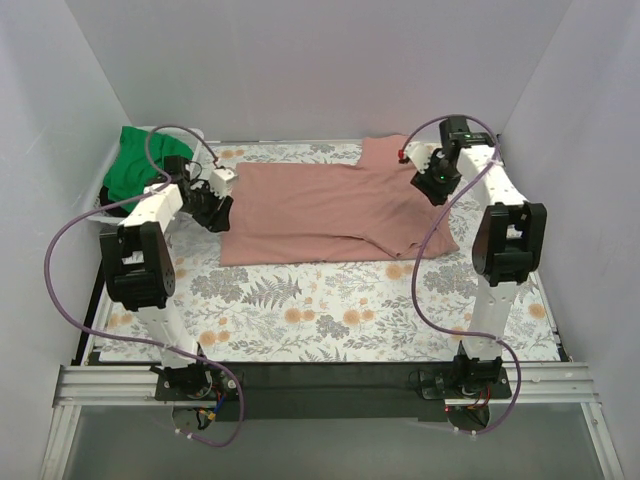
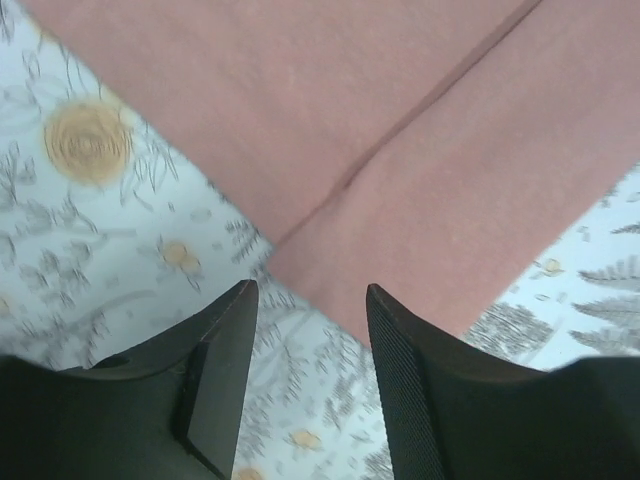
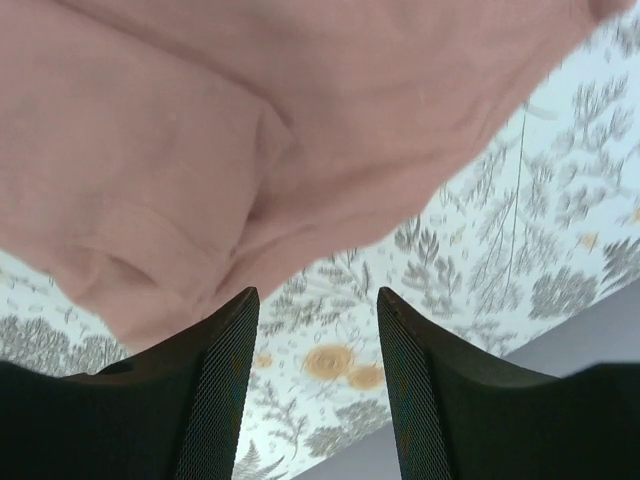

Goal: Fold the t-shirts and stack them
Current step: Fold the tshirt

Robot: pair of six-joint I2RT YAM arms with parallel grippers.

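Treat the salmon-pink t-shirt (image 1: 320, 210) as light, limp cloth with no stiffness: it will sag, drag on the floral cloth (image 1: 330, 310) that covers the counter, and lose its fold if you lift it by a single layer. Pinch at corners or along a hem, catching every layer. It lies spread flat between your two pincers, apparently doubled over lengthwise. Your left pincer (image 2: 312, 300) stands open and empty, and the shirt's near corner sits just ahead of its fingertips, a little toward the right-hand finger, with a crease running away from it. Your right pincer (image 3: 318, 305) is also open and empty; a rumpled, thicker edge lies ahead and to its left, with bare floral cloth under the gap. The green t-shirt (image 1: 140, 165) is heaped well beyond the left pincer, off to its outer side.
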